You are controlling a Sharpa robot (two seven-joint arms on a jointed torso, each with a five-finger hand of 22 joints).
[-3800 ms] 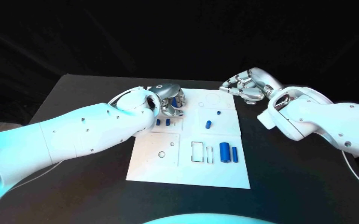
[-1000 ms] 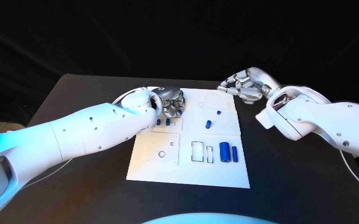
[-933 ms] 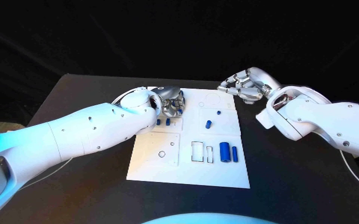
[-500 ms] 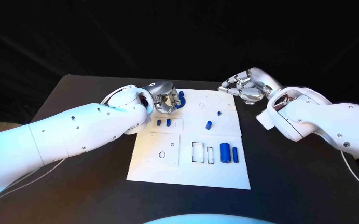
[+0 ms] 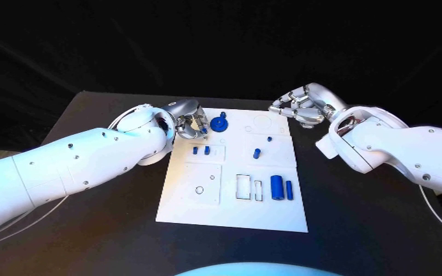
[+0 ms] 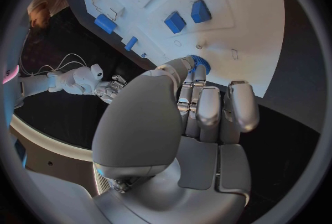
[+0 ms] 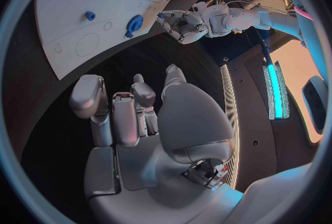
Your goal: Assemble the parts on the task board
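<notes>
Sitting at the task board's (image 5: 230, 206) far edge, the blue gear (image 5: 219, 123) looks placed (others remain loose); left hand (image 5: 189, 124) curled beside it, right hand (image 5: 299, 107) curled, both holding nothing.

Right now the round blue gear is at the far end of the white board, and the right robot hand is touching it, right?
Not quite: the left robot hand is the one at the round blue gear. The head view shows the right robot hand off the white board.

A robotics lab — black table (image 5: 110, 103), black backdrop, white task board (image 5: 207, 206).
</notes>
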